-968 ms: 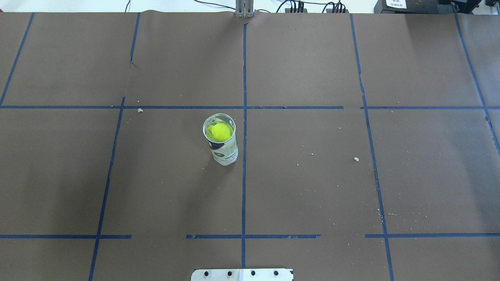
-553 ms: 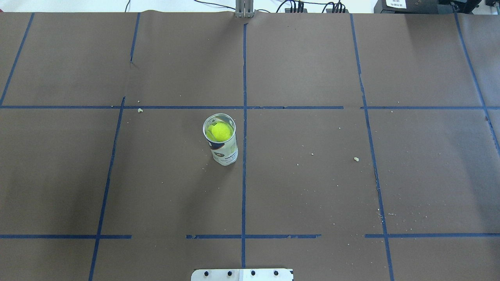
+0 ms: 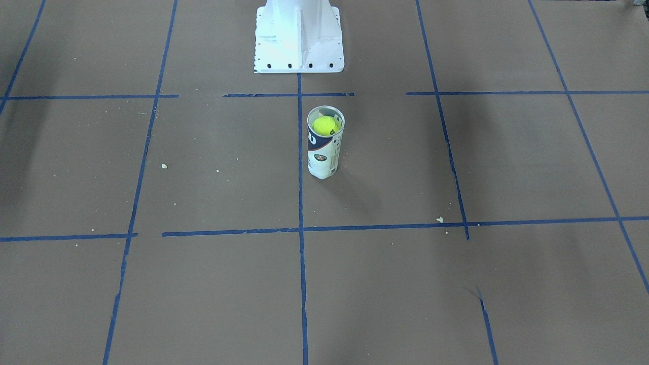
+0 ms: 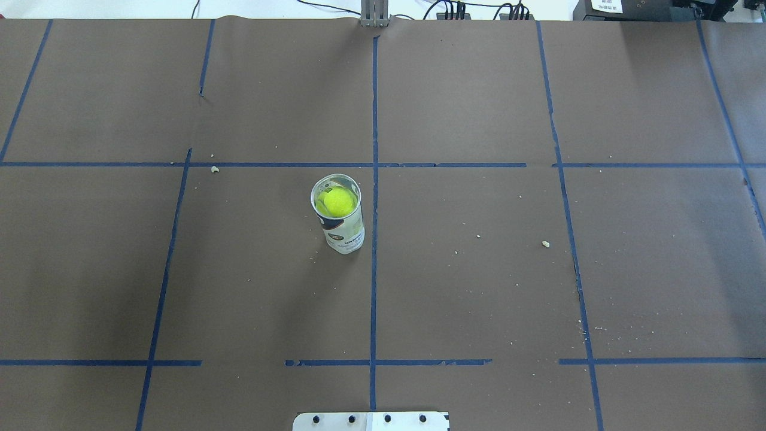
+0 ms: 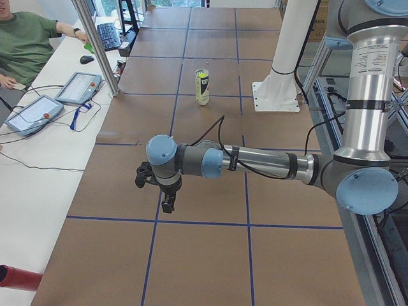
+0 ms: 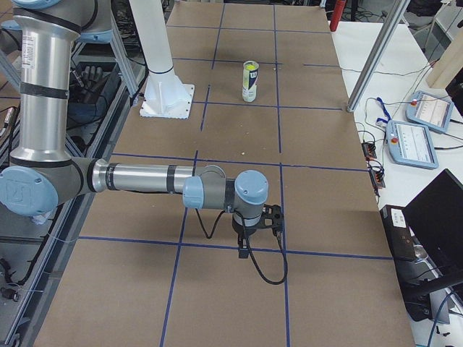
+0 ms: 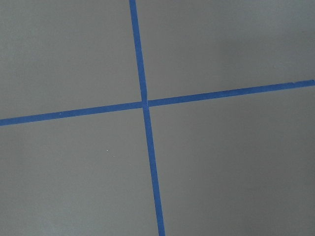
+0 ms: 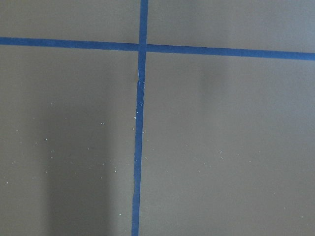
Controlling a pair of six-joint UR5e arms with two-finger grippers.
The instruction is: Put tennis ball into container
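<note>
The tennis ball [image 4: 337,201] rests inside the upright clear container [image 4: 345,232], just left of the table's centre line; the front view shows the ball [image 3: 326,125] near the open top of the container [image 3: 323,152]. No gripper is near it. In the exterior left view my left gripper [image 5: 166,205] hangs low over the brown table, far on the near side of the container [image 5: 202,89]. My right gripper [image 6: 244,251] shows only in the exterior right view, likewise far from the container [image 6: 249,83]. I cannot tell whether either gripper is open or shut.
The white metal base [image 3: 298,38] stands behind the container on the robot's side. Blue tape lines [image 4: 374,269] grid the brown table cover. Tablets [image 5: 78,87] and an operator [image 5: 25,41] are at the side bench. Small crumbs [image 4: 545,243] dot the table.
</note>
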